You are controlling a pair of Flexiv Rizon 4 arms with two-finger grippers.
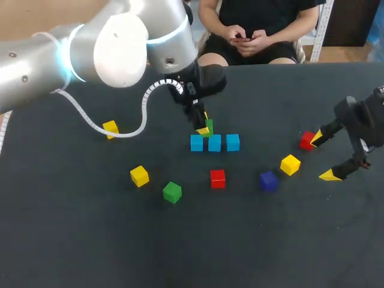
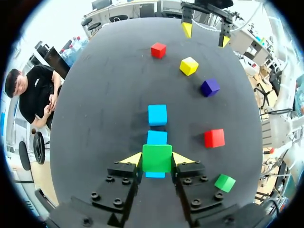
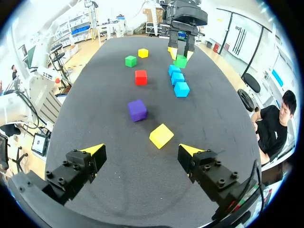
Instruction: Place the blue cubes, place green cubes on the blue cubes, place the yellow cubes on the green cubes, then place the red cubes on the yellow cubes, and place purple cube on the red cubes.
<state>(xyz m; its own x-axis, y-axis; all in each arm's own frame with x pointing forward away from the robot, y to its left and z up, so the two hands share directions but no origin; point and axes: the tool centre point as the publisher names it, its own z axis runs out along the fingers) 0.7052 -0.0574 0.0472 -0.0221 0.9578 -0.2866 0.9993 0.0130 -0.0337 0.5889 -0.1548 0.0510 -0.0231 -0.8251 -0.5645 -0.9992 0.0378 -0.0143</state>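
Left gripper (image 2: 157, 159) holding green cube (image 2: 157, 156) over gap between end and middle blue cubes, right gripper (image 3: 141, 150) spread

No text, label, number or sign can be read in any of the views.
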